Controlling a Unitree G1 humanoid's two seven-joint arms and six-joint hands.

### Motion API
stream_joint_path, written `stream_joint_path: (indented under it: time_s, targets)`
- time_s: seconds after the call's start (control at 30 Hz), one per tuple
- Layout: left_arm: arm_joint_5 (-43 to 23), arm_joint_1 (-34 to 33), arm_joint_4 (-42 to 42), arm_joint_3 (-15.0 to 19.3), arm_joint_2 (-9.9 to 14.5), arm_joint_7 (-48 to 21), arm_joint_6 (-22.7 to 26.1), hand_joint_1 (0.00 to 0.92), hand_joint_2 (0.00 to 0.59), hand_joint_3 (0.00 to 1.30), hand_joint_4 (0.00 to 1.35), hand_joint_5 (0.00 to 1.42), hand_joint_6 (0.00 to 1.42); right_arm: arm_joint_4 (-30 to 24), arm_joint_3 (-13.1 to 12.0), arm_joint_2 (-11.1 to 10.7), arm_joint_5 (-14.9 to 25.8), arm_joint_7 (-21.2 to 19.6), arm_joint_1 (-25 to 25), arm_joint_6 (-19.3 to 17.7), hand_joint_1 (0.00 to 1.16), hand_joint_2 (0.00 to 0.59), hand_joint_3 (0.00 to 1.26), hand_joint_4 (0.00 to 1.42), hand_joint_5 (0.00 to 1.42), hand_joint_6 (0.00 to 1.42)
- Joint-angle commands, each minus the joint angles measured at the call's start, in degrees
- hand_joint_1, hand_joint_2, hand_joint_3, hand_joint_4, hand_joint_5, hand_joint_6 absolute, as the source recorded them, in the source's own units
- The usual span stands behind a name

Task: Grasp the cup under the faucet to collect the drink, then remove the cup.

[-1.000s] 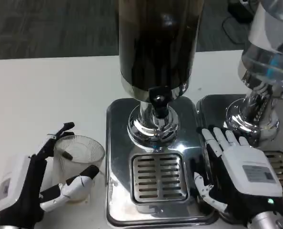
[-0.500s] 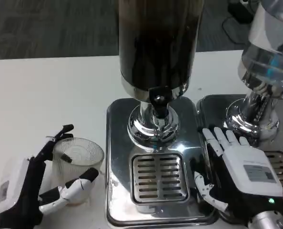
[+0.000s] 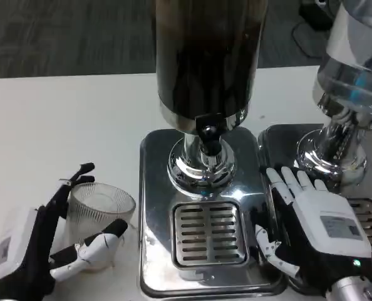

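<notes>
The clear ribbed plastic cup (image 3: 102, 210) stands on the white table, left of the dispenser's steel base (image 3: 155, 188), and away from the black faucet (image 3: 208, 130). My left hand (image 3: 39, 248) wraps it loosely: one finger lies along the far left rim and the thumb presses the near right side by the base. The cup's contents are unclear. My right hand (image 3: 317, 226) lies flat with its fingers spread, holding nothing, on the right edge of the base beside the drip grate (image 3: 210, 233). The dispenser tank (image 3: 205, 56) holds a dark drink.
A second dispenser (image 3: 352, 81) with a clear tank and chrome foot stands at the right on its own steel tray (image 3: 280, 141). White table (image 3: 61, 119) stretches left and behind the cup. Grey carpet lies beyond the far edge.
My left hand has closed slightly, and the cup has slid a little left and toward me. The right hand has stayed put.
</notes>
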Motion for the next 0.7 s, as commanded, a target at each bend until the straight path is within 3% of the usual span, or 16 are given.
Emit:
stream_joint_path:
  time_s: [0.03,0.7]
  targets:
    - [0.3,0.2,0.3,0.2,0.3,0.3,-0.1,0.648,0.190,0.24,0.29,0.62,0.66,0.3,-0.3,-0.1,0.2,-0.1,-0.8,-0.3,0.39,0.549,0.05,0.00,0.00,0.00]
    - [1.4,-0.7,-0.2,0.5,0.3,2.2,-1.5,0.665,0.184,0.27,0.31,0.62,0.67,0.8,-0.3,0.0,0.5,-0.5,-1.2,-0.2,0.39,0.549,0.05,0.00,0.00,0.00]
